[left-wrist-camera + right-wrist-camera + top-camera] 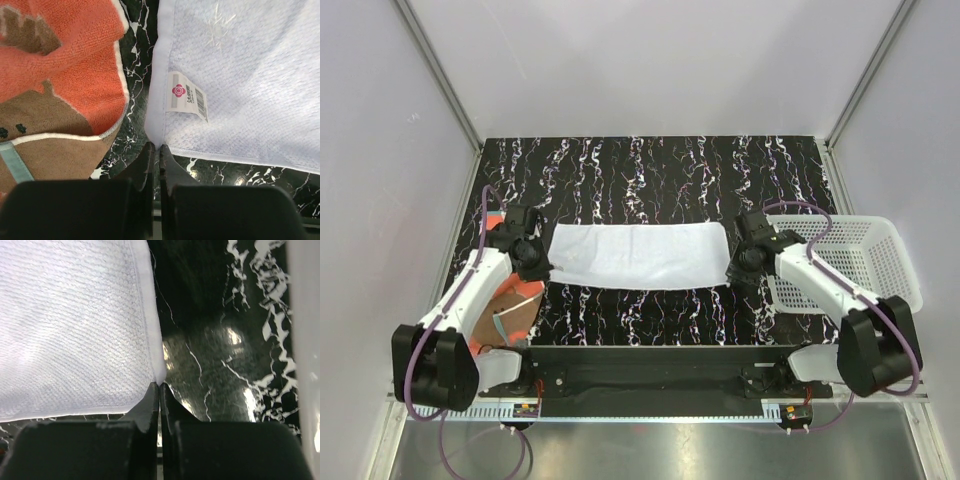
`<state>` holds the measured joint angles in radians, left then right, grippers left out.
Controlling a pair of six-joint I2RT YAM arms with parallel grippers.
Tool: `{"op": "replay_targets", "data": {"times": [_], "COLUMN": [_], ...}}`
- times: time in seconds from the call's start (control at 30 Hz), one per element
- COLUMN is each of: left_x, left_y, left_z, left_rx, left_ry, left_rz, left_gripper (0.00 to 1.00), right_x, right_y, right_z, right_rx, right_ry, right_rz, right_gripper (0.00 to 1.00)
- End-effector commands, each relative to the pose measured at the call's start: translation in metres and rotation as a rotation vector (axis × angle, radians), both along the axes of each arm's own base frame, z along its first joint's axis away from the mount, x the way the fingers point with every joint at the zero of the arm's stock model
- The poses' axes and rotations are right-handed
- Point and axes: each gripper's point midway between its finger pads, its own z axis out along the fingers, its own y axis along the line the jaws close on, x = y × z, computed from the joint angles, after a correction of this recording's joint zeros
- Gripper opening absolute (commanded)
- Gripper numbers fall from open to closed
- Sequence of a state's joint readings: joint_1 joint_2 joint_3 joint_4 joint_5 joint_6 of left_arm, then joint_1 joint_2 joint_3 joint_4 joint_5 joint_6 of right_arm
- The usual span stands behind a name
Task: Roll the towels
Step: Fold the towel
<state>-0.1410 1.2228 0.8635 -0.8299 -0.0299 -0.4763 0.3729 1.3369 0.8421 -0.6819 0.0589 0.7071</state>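
Observation:
The white towel [638, 256] lies spread flat across the middle of the black marbled table [650, 170]. My left gripper [542, 270] is shut on its near left corner [156, 135], next to a small printed label [186, 96]. My right gripper [732, 274] is shut on the near right corner of that white towel [159, 371]. The orange towel [510, 308] with its brownish reverse lies crumpled under my left arm, filling the left side of the left wrist view [60, 80].
A white perforated basket [865, 262] stands at the right edge of the table, beside my right arm. White walls enclose the table on the left, back and right. The arm bases sit on a black rail [650, 362] at the near edge.

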Motion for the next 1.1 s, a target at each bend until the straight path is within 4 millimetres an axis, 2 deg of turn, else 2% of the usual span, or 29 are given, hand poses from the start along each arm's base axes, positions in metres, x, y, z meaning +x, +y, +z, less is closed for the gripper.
{"op": "replay_targets", "data": {"times": [0.0, 0.2, 0.4, 0.43, 0.6, 0.63, 0.7, 0.77, 0.83, 0.87, 0.9, 0.97, 1.0, 1.07], "left_x": [-0.001, -0.009, 0.001, 0.002, 0.025, 0.028, 0.038, 0.051, 0.06, 0.068, 0.072, 0.083, 0.087, 0.098], "left_y": [-0.004, -0.003, 0.0, 0.0, -0.001, -0.001, 0.001, 0.002, 0.005, 0.006, 0.008, 0.009, 0.009, 0.01], "left_z": [0.02, 0.028, 0.034, 0.034, 0.044, 0.045, 0.046, 0.053, 0.047, 0.052, 0.043, 0.04, 0.04, 0.037], "left_rx": [-0.028, -0.028, -0.003, 0.001, 0.012, 0.016, 0.032, 0.046, 0.073, 0.077, 0.087, 0.096, 0.101, 0.104], "left_ry": [-0.054, -0.055, -0.066, -0.06, -0.069, -0.069, -0.065, -0.08, -0.05, -0.065, -0.029, -0.011, -0.012, -0.004], "left_rz": [0.0, -0.015, -0.023, -0.024, -0.035, -0.035, -0.033, -0.036, -0.038, -0.036, -0.037, -0.034, -0.03, -0.022], "left_gripper": [0.0, 0.0, 0.0, 0.0, 0.0, 0.0, 0.0, 0.0, 0.0, 0.0, 0.0, 0.0, 0.0, 0.0], "right_x": [-0.025, -0.029, -0.009, -0.006, 0.02, 0.024, 0.036, 0.044, 0.056, 0.059, 0.067, 0.075, 0.082, 0.088], "right_y": [-0.008, -0.009, -0.001, 0.0, 0.009, 0.009, 0.013, 0.015, 0.015, 0.016, 0.019, 0.018, 0.02, 0.018], "right_z": [0.01, 0.032, 0.051, 0.048, 0.052, 0.045, 0.048, 0.042, 0.038, 0.037, 0.04, 0.031, 0.034, 0.024], "right_rx": [-0.012, 0.007, 0.019, 0.012, -0.007, -0.02, -0.022, -0.033, -0.042, -0.042, -0.031, -0.039, -0.036, -0.044], "right_ry": [0.034, 0.002, -0.04, -0.027, -0.036, -0.013, -0.02, -0.001, 0.011, 0.013, 0.003, 0.026, 0.016, 0.044], "right_rz": [-0.025, -0.019, 0.004, 0.008, 0.054, 0.059, 0.079, 0.093, 0.09, 0.091, 0.094, 0.098, 0.1, 0.103], "right_gripper": [0.0, 0.0, 0.0, 0.0, 0.0, 0.0, 0.0, 0.0, 0.0, 0.0, 0.0, 0.0, 0.0, 0.0]}}
